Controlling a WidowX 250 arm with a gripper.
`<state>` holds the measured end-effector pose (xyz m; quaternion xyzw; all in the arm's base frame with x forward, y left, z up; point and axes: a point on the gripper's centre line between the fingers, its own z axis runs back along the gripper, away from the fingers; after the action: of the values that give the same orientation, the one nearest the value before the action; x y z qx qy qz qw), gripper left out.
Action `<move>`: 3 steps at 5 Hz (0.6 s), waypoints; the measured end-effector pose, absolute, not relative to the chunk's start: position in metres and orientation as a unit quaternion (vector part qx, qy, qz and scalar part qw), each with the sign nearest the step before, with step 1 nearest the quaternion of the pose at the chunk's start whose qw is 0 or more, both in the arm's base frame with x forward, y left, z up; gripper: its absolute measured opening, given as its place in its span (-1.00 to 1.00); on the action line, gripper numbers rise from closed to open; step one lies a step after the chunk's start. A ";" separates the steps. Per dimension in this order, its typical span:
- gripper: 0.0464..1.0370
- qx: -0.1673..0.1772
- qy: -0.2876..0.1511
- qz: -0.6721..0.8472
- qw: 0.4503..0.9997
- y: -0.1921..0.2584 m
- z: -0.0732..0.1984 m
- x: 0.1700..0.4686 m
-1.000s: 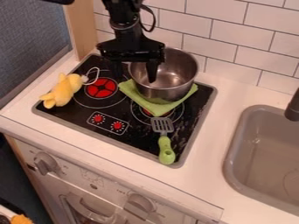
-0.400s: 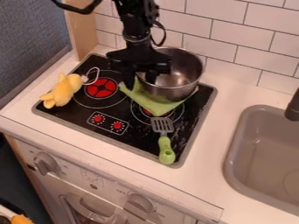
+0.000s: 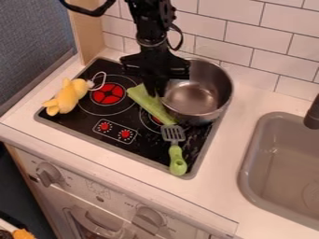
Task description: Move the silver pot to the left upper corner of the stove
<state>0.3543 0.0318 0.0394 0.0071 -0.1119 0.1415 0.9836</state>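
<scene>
Nearest, at the lower left, an orange item (image 3: 22, 234) sits at a partly seen white container (image 3: 5, 226). Beside it stands the oven front (image 3: 118, 210), with its round knobs and curved handle, below the edge of the white table (image 3: 218, 186).

On the black stove (image 3: 149, 150), a spatula (image 3: 176, 156) lies near the front right edge, green handle toward the viewer, its slotted head against or just beside a green cloth (image 3: 149, 103). To its left are two red control dials (image 3: 125, 134). To the right, a strip of table runs between the stove and the gray sink (image 3: 249, 172), with a black faucet (image 3: 313, 114) at its edge.

A yellow toy (image 3: 64, 98) with a white loop lies across the stove's left edge, next to the red left burner (image 3: 107, 94). The silver pot (image 3: 198, 101), its metal floor visible, is at the stove's right rear, partly over the cloth, its side reaching the stove's right edge in this view.

The black hand (image 3: 158, 90) hangs at the pot's left rim; its fingers are closed. Stove surface and part of the green cloth separate the pot from the left burner. White tiles (image 3: 255, 44) line the back.
</scene>
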 end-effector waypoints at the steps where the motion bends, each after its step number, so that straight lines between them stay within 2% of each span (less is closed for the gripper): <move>1: -0.95 -0.002 -0.110 0.141 0.984 0.029 0.040 0.349; 3: -0.95 -0.024 -0.110 0.134 0.985 0.033 0.041 0.345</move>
<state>0.3453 0.0334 0.0412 -0.0241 -0.1103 0.1337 0.9846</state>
